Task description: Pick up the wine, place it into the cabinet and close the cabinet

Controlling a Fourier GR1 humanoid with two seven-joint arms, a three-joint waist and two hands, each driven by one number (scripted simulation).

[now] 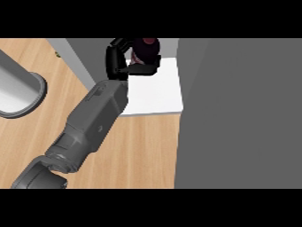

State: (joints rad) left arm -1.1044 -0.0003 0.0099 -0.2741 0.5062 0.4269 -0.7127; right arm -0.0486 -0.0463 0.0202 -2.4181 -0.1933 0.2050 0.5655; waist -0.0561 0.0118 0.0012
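wine in left hand, inside cabinet

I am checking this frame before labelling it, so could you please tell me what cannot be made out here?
- Wine bottle, head view: mostly hidden by the robot hand curled round it; its top is cut off by the upper edge.
- Other robot hand: not in view.
- Cabinet interior: the grey door panel at the right covers part of it.
- Grey cylinder, left: cut off by the edge.

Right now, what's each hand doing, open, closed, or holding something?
Left hand: curled round the dark red wine bottle, over the white cabinet shelf.
Right hand: not in view.
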